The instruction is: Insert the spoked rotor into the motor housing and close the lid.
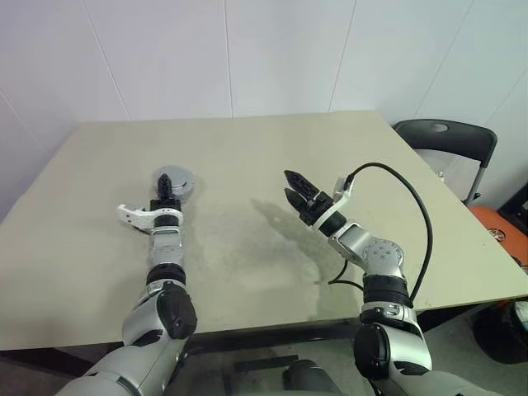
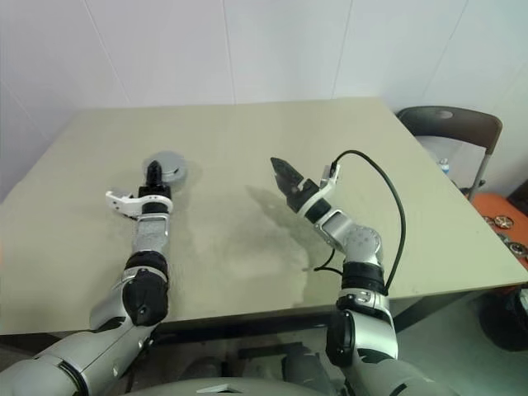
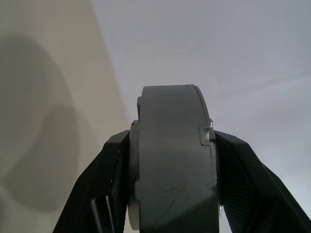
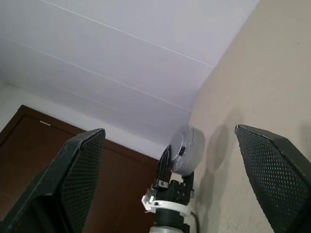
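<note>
Left tool (image 1: 167,191) pinches the motor housing (image 3: 172,160) across its flat faces, above the tabletop (image 1: 247,148); right tool (image 1: 295,191) spread, empty. I judge it rigid, smooth, slippery; keep gripping the faces

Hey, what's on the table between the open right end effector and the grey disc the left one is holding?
Nothing: in the left eye view, bare beige tabletop separates the right end effector from the light grey round motor housing.
</note>
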Robot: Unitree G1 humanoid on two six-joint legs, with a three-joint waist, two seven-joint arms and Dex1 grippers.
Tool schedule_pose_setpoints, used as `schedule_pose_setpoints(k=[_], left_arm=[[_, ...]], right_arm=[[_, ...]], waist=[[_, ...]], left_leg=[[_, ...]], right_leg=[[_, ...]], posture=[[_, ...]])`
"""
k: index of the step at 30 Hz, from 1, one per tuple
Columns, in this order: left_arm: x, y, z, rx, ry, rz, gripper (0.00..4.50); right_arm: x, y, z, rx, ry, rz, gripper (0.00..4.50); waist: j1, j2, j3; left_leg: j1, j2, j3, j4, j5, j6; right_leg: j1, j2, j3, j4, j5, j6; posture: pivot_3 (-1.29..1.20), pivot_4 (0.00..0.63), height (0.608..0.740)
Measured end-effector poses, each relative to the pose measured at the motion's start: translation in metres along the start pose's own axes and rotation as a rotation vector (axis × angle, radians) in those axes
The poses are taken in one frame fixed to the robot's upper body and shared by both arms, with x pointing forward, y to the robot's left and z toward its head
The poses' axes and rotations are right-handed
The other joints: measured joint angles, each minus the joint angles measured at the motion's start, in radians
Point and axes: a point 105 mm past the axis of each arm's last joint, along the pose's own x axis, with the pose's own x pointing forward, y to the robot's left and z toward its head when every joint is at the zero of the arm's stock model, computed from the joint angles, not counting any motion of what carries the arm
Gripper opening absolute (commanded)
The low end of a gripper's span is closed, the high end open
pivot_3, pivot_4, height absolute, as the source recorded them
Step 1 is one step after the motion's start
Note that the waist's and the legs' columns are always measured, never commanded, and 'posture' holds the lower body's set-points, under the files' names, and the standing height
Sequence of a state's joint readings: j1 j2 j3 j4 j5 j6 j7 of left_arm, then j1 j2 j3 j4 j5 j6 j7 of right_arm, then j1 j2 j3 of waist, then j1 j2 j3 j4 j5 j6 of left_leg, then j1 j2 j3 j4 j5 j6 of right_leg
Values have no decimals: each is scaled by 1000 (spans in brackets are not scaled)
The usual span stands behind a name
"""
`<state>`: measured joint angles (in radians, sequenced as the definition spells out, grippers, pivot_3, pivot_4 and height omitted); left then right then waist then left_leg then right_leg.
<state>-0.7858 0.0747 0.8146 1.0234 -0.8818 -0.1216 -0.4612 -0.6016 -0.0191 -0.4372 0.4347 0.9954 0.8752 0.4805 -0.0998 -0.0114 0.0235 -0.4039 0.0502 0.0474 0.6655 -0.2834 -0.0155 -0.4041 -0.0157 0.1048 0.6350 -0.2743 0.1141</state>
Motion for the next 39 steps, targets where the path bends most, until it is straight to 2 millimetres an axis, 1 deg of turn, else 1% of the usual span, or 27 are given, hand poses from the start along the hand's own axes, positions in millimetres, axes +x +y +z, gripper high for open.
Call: schedule_pose_setpoints(k=[3,7,10,18,20,21,23,25,27,29,36,39], left_arm=[[-2,13,24,73,-75,67,2361],[-7,26,41,137,-126,140,2361],[-9,31,47,167,-134,166,2361],[-11,36,46,224,-124,205,2361],[-11,36,46,239,-124,210,2924],[-12,38,46,246,-132,226,3136],[-12,39,47,257,-137,238,3795],[-12,37,47,283,-146,252,4450],[-11,39,49,314,-160,305,4485],[-13,45,56,355,-182,362,4485],[-25,58,78,511,-258,521,4485],[-33,63,89,638,-288,585,4485]], right_arm=[[0,0,0,-2,1,3,4456],[1,1,-1,-4,7,8,4456],[1,1,-2,-5,10,11,4456],[2,1,-3,-12,17,9,4456],[2,1,-3,-14,16,9,4500],[2,1,-3,-16,16,7,4500],[2,0,-3,-18,18,5,4500],[2,0,-5,-23,25,0,4500],[2,-1,-5,-25,26,-2,4500],[2,-1,-5,-29,29,-7,4500],[0,-6,-6,-30,37,-19,4500],[0,-7,-7,-33,41,-22,4500]], waist=[[1,0,0],[3,-1,0],[2,-1,-1],[1,-1,-1],[1,-1,-1],[1,-1,-1],[1,-1,-1],[-2,-1,-2],[-8,0,-2],[-21,-1,-2],[-61,-1,-3],[-71,-1,-3]], left_leg=[[0,0,0,0,0,-1],[0,0,0,0,2,-3],[0,0,-1,0,2,-4],[1,0,-1,0,3,-5],[1,0,-1,0,3,-5],[1,0,-1,0,3,-5],[2,0,-1,0,3,-6],[7,0,0,0,3,-6],[15,0,0,0,3,-6],[18,0,-2,0,3,-6],[26,0,-2,-2,3,-6],[28,0,-1,-3,3,-6]], right_leg=[[0,0,0,0,0,0],[0,0,0,1,0,0],[0,0,0,2,0,0],[0,0,0,3,0,0],[0,0,0,4,0,0],[0,0,0,4,0,0],[0,0,0,5,0,0],[4,1,2,6,0,0],[10,2,3,6,0,0],[12,4,4,7,0,0],[14,6,9,11,0,0],[15,6,10,12,0,0]], posture=[[0,0,740],[0,0,740],[0,0,740],[0,0,740],[0,0,740],[0,0,740],[0,0,740],[0,0,740],[0,0,740],[0,0,740],[0,0,740],[0,0,740]])
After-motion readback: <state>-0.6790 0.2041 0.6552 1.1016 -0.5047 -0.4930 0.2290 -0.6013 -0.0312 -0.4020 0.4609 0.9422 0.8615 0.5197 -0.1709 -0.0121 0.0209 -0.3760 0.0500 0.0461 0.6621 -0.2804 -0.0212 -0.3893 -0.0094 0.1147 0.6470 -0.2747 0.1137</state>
